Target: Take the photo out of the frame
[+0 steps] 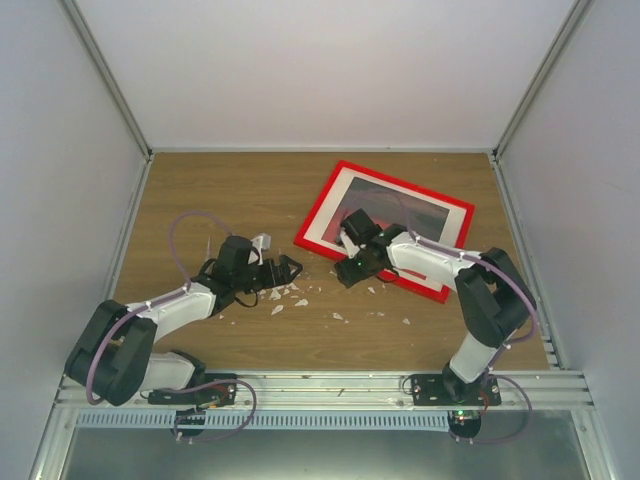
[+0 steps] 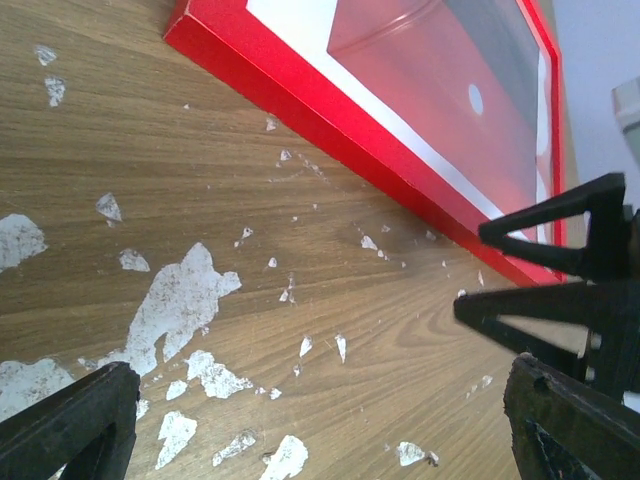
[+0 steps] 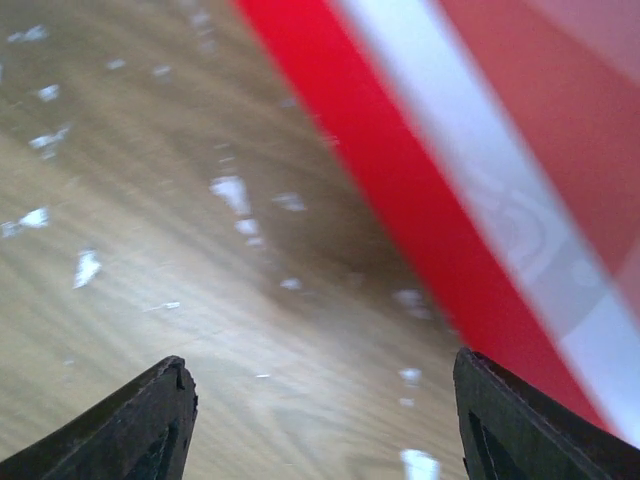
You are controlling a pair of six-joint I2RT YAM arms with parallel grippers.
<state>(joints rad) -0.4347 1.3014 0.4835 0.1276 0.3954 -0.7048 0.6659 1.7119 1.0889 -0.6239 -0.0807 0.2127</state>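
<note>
Lying toward the table's point(image 1: 200, 190) far right corner, the frame point(image 1: 318, 207) holds the photo point(image 1: 425, 215); left gripper point(image 2: 320, 420) and right gripper point(image 3: 320, 400) both gape empty.

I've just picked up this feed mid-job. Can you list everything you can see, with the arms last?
frame: one, bright red, lying flat and skewed at the far right of the table
photo: one, red with a small white sun, inside the frame
mat border: one, white, between photo and frame
white flecks: many, scattered on the wood near the frame's near edge
table: one, brown wood grain
walls: white, on three sides
metal rail: one, silver, along the near edge
left gripper: one, black, open, low over the flecks, empty
right gripper: one, black, open, at the frame's near edge, holding nothing
</note>
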